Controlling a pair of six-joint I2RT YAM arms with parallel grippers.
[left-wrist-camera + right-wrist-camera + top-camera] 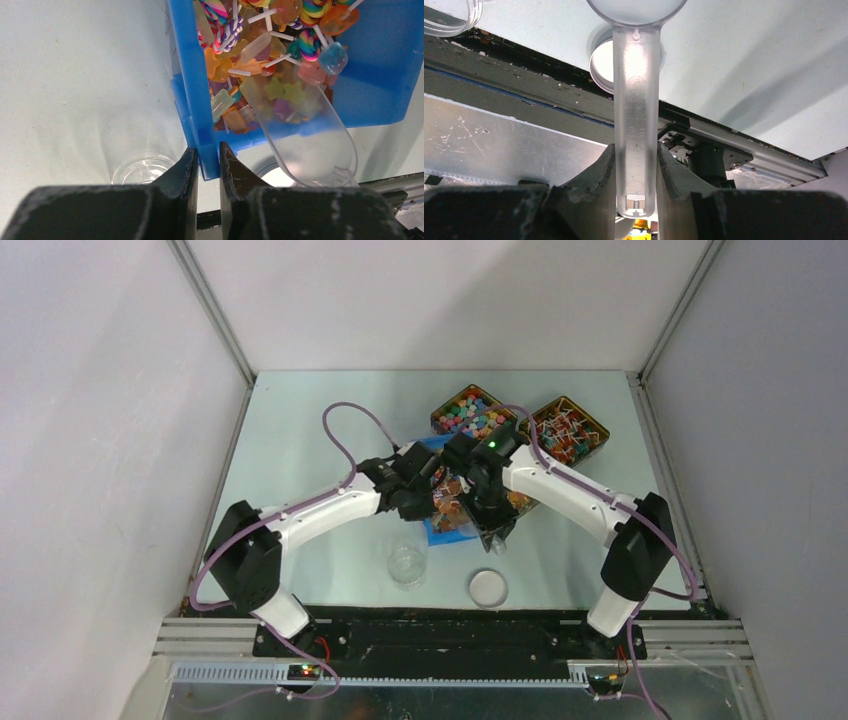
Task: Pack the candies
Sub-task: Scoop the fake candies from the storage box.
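Left gripper: nearly closed, pinching the left wall of the blue tray between both fingers.
Right gripper: partly closed, clamped on the handle of the clear scoop, close to the handle's end.
Candies: heaped in the tray at the centre of the surface, mixed with lollipops; a few visible through the scoop's bowl.
Scoop axis: in the left wrist view, mouth at 11 o'clock pushed into the heap, rounded heel at 5 o'clock over the tray's near edge.
Jar: open and upright, at 7 o'clock from the tray in the top view.
Lid: off, lying flat at 5 o'clock from the tray.
Key relation: jar at about 8 o'clock from the right gripper, past the tray's near corner; left gripper somewhat nearer the jar, but busy steadying the tray.
Step, judged: scooping; next, a lift and a swing toward 8 o'clock.
Risk, judged: spill if the mouth dips.
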